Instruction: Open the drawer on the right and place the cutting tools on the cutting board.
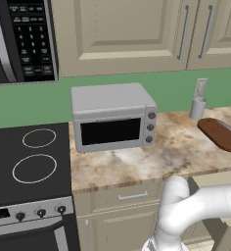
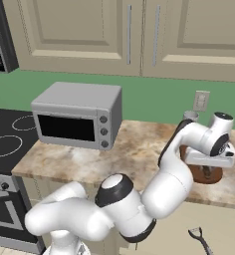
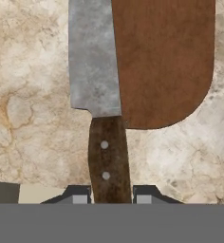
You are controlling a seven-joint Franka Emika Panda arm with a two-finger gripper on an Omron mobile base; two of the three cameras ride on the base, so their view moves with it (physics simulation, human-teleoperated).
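Around me: green wall (image 1: 34, 100) under beige upper cabinets (image 2: 79, 35) with silver bar handles, a mottled tan stone surface (image 1: 137, 157) carrying a grey toaster oven (image 1: 112, 117), a black electric cooktop (image 1: 29, 162) to its left, a microwave (image 1: 19, 39) above it, a wall outlet (image 2: 201, 101).

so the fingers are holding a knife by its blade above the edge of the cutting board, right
Not quite: the fingers grip the knife by its dark handle, not its blade. The hand view shows the grey blade pointing away, over the edge of the cutting board.
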